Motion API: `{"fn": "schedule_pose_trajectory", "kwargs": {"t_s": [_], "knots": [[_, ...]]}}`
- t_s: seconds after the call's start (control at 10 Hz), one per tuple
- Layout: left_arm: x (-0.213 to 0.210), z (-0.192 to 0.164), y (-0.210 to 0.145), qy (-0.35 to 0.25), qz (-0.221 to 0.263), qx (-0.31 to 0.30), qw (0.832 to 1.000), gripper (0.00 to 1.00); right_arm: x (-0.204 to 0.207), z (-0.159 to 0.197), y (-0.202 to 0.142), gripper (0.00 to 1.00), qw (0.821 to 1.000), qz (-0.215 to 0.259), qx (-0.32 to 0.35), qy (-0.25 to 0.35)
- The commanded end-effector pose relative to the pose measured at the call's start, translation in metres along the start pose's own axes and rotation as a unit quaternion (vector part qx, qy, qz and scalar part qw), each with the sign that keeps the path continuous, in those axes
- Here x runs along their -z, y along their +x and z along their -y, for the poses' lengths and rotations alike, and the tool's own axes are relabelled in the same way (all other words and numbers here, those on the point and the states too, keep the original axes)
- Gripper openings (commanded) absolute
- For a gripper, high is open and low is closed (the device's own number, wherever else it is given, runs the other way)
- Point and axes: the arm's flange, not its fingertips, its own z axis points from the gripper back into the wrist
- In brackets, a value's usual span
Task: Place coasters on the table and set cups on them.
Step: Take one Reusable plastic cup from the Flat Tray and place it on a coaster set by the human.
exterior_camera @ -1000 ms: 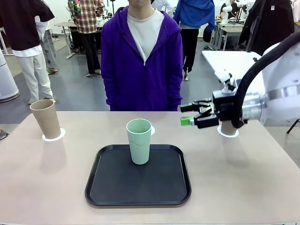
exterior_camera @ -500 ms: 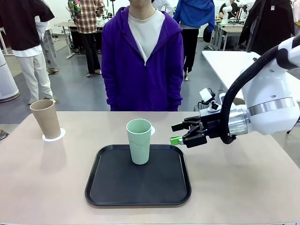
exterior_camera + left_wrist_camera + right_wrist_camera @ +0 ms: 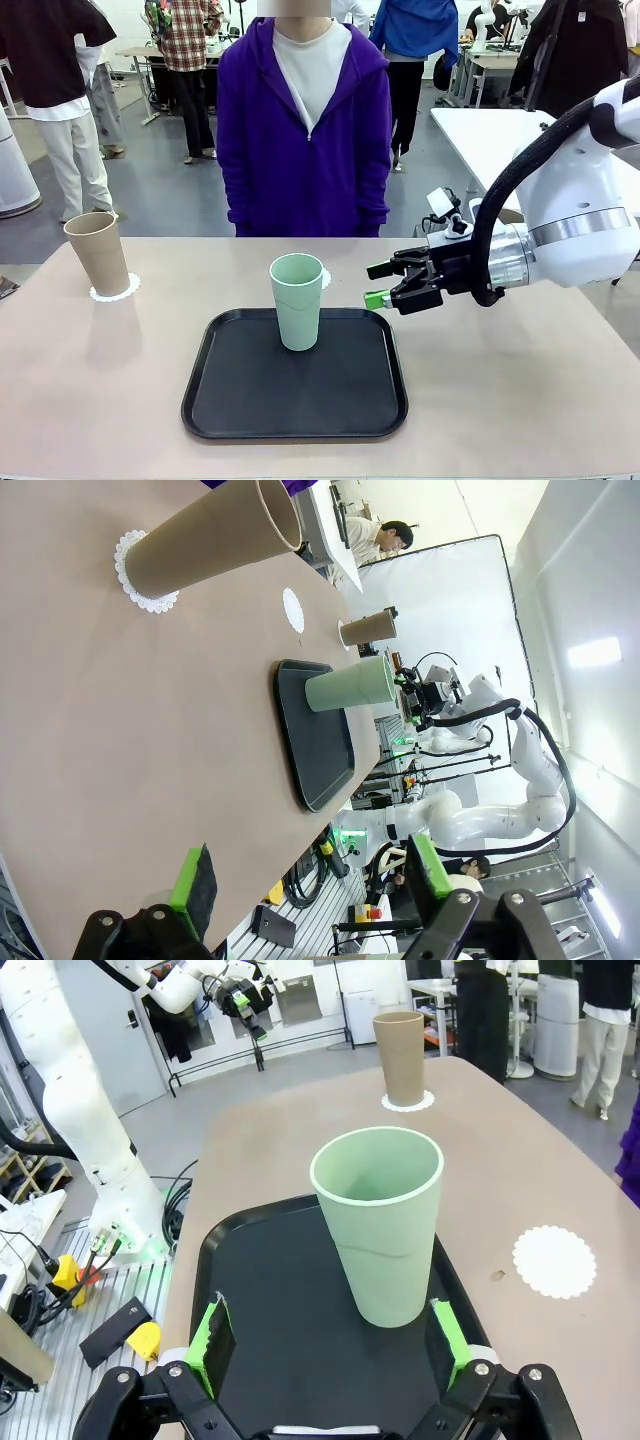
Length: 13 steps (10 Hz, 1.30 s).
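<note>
One mint green tapered cup [image 3: 297, 313] stands upright on the black rounded tray [image 3: 295, 420]; right gripper [image 3: 383, 284] beside it, jaws wide, holding nothing.

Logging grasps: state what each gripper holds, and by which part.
Nothing is held. The right gripper is open beside the green cup, not touching it; the left gripper is open over the table.

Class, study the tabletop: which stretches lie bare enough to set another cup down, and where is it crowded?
Bare: the beige-pink tabletop between the tan-brown cup on its lacy white coaster and the black rounded tray; also right of the tray, near the robot's edge. One empty white coaster waits beyond the tray. Crowded: around the mint green cup, where the open right gripper hovers.
</note>
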Motion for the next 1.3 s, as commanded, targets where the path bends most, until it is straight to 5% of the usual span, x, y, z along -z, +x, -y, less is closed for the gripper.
{"fn": "schedule_pose_trajectory", "kwargs": {"t_s": [0.0,0.6,1.2], "knots": [[-0.001,0.001,-0.001,0.000,0.004,0.001,1.000,1.00,0.000,-0.001,0.001,1.00,1.000,0.001,0.005,0.000],[-0.001,0.001,-0.001,0.000,0.004,0.001,1.000,1.00,0.035,0.057,-0.058,1.00,0.994,-0.003,-0.072,0.085],[-0.001,0.001,-0.001,0.000,0.004,0.001,1.000,1.00,0.083,0.074,-0.049,1.00,0.994,0.029,-0.058,0.087]]}}
